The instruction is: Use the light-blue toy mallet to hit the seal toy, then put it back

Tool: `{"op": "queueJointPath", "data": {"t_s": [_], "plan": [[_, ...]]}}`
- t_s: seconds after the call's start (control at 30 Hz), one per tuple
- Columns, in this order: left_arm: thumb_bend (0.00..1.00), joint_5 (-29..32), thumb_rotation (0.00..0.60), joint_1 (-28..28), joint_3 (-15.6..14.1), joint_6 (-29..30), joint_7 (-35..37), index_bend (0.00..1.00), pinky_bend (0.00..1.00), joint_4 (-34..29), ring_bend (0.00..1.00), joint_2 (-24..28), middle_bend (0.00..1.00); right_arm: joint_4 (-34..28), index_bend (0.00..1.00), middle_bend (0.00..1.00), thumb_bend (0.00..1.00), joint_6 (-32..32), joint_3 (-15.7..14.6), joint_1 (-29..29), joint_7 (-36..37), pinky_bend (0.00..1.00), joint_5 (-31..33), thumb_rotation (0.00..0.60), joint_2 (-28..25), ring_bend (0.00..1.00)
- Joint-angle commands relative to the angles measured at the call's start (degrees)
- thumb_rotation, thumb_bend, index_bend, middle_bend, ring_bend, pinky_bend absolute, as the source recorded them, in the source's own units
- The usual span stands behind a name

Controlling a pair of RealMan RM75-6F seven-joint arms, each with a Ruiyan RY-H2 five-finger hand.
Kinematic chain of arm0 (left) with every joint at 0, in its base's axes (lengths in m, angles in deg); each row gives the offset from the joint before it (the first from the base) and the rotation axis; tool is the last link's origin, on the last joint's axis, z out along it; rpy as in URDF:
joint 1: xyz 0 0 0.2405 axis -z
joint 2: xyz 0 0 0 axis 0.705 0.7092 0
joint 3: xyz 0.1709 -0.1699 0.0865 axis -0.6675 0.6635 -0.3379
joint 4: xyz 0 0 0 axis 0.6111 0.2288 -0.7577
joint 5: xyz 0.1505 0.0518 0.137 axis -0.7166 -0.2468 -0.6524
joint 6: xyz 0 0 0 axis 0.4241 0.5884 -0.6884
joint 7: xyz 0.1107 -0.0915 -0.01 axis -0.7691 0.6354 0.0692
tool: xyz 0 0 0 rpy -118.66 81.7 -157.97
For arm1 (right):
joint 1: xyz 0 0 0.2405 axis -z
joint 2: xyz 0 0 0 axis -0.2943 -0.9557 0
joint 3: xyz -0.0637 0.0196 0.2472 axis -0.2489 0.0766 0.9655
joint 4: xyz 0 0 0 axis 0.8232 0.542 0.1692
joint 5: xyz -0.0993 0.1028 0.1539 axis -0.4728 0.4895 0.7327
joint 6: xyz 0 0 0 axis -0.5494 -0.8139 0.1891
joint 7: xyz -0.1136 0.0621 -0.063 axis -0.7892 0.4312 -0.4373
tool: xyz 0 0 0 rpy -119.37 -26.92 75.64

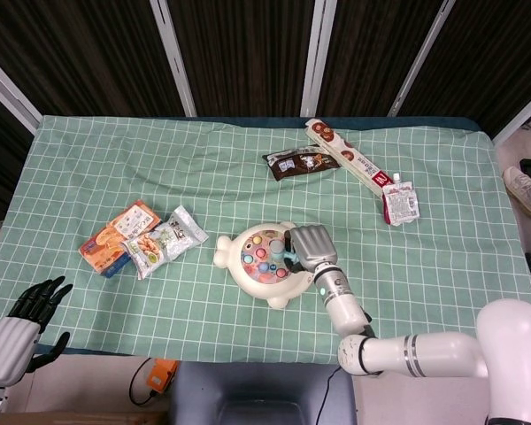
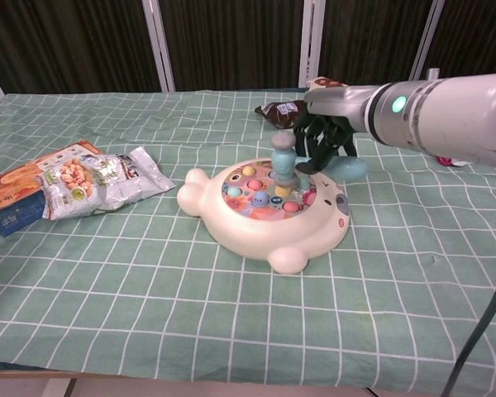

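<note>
Mallet [image 2: 284, 161] down on the pegs, and we're right in the hitting step! The right hand [image 1: 311, 248] has its fingers wrapped around the light-blue handle, the far end of it poking out past the hand toward the robot's right, and the mallet head stands upright over the coloured buttons on the seal toy [image 2: 264, 213]. From the chest view the head looks to be touching, or just above, a yellow peg near the toy's right half; I can't quite tell which. The seal toy sits mid-table on the green checked cloth [image 1: 203, 177], snack packets [image 1: 142, 237] close by to its left.

Left hand [image 1: 31, 310] hangs off the near-left corner of the table, fingers spread, holding nothing.

By my read, the strike is landing or just landed, so the put-back is all that's left. That calls for lifting the mallet clear of the pegs without dragging the toy, then laying it down and loosening the fingers.
</note>
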Motion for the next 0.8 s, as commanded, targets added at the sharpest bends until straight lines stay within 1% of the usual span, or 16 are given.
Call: {"op": "queueJointPath", "data": {"t_s": [0.03, 0.27, 0.57, 0.8], "plan": [[0.40, 0.0, 0.600, 0.0, 0.0, 0.0, 0.0, 0.00, 0.11, 0.0, 0.00, 0.0, 0.00, -0.9, 0.99, 0.71, 0.72, -0.5, 0.4, 0.8, 0.8, 0.77, -0.8, 0.600, -1.2, 0.73], [0.40, 0.0, 0.600, 0.1, 0.0, -0.4, -0.7, 0.00, 0.11, -0.2, 0.00, -0.2, 0.00, -1.1, 0.99, 0.71, 0.72, 0.2, 0.2, 2.0, 1.7, 0.77, -0.9, 0.600, -3.0, 0.73], [0.40, 0.5, 0.600, 0.3, 0.2, -0.8, -0.7, 0.00, 0.11, -0.3, 0.00, -0.2, 0.00, 1.9, 0.99, 0.71, 0.72, 2.1, -0.5, 1.7, 1.2, 0.77, -0.1, 0.600, -1.8, 0.73], [0.40, 0.5, 0.600, 0.3, 0.2, -0.8, -0.9, 0.00, 0.11, -0.3, 0.00, -0.2, 0.00, 2.9, 0.99, 0.71, 0.72, 2.4, -0.9, 1.2, 0.0, 0.77, 0.7, 0.600, -0.8, 0.73]]}}
